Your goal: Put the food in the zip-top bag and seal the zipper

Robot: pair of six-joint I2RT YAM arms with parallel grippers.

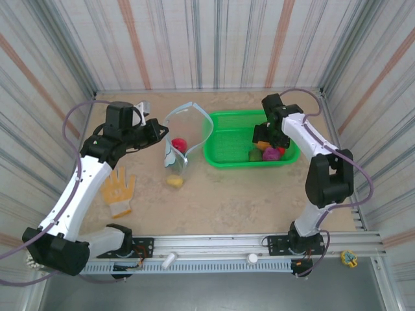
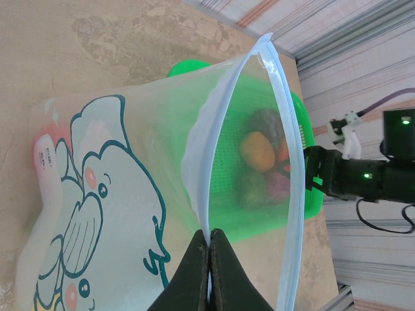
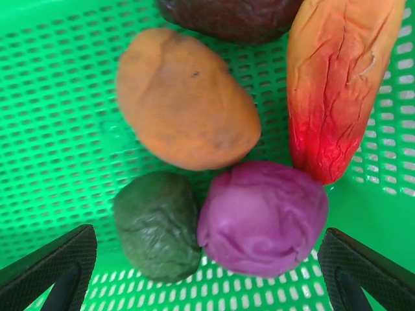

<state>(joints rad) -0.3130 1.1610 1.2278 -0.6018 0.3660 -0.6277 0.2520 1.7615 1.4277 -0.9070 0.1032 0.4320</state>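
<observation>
**Inspector:** The left gripper (image 2: 209,272) is pinched tight on the zipper (image 2: 285,129), its jaws pressed together on the pale blue strip at the near end of the mouth. It holds the zip-top bag (image 1: 185,139) up and gaping, at about 11 o'clock from the table's middle.

**Clerk:** And the right gripper (image 1: 266,137)?

**Inspector:** It hangs low in the green basket (image 1: 227,146), at 3 o'clock from the bag. Its fingers (image 3: 58,272) stand wide apart with nothing between them. The purple piece (image 3: 262,217) lies just ahead of them, between the two tips.

**Clerk:** What food is in the bag?

**Inspector:** One red piece (image 1: 178,144) shows through the plastic. A yellow piece (image 1: 174,182) sits at the bag's 6 o'clock. Whether it is inside the bag's foot or on the table beside it cannot be told.

**Clerk:** What remains in the basket?

**Inspector:** The orange piece (image 3: 185,103) lies at 11 o'clock from the purple piece, touching it. The dark green piece (image 3: 159,233) is at its 9 o'clock. A long red-orange piece (image 3: 340,84) is at its 1 o'clock, and a dark brown piece (image 3: 227,16) is at 12.

**Clerk:** Finding?

**Inspector:** The task is judged early. Most pieces wait in the basket, and the zipper is unsealed along its whole visible length.
</observation>
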